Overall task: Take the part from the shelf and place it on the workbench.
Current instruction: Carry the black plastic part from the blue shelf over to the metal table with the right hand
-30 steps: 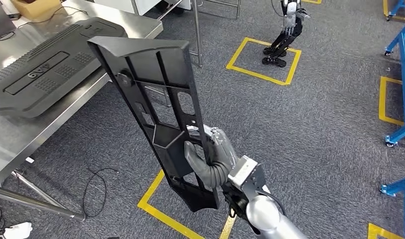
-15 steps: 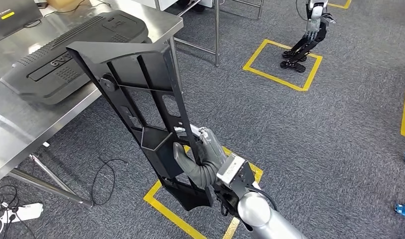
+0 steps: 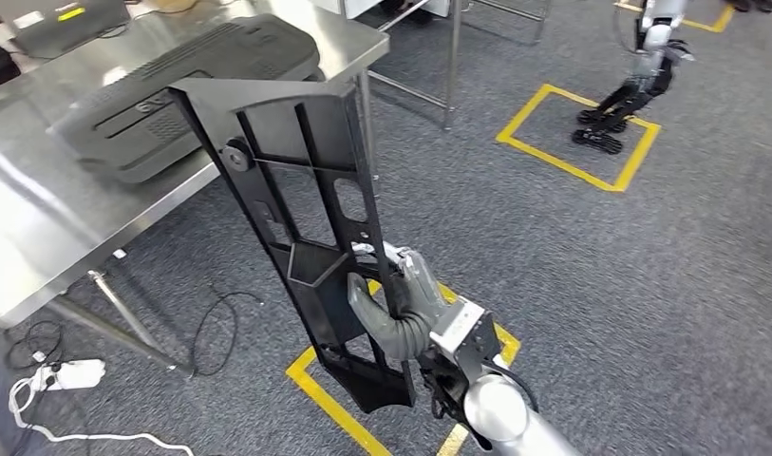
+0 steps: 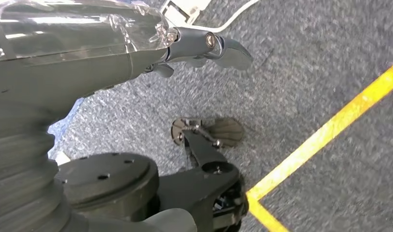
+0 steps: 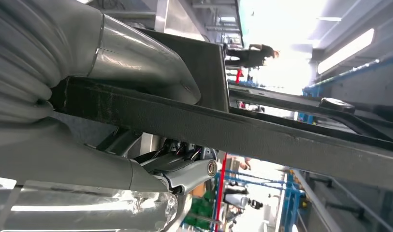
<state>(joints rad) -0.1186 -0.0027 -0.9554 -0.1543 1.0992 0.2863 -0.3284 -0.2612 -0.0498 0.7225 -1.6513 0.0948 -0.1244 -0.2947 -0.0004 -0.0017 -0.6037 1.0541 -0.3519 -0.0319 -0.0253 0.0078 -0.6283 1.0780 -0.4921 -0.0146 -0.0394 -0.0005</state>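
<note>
Nearest to me, the robot's right hand (image 3: 398,309) is wrapped round one rail of the long black part (image 3: 296,218), thumb on one side and fingers on the other, low down on the frame. The right wrist view shows the same grip from close in: the thumb lies over the part's edge and the bar runs out past it. The part stands nearly upright in the air, tilted a little, with carpet under its lower end and its top edge reaching up in front of the corner of the desk (image 3: 40,228). So the fetching half looks done to me: the part is off the shelf and in hand.

The left hand (image 4: 204,46) hangs by the robot's side over the carpet, holding nothing, fingers loosely apart.

Further on is the steel desk, already carrying a large dark moulded panel (image 3: 187,90). The part is not on it yet. What remains, I'd judge, is closing in, laying the part down on bare steel beside that panel, and letting go.
</note>
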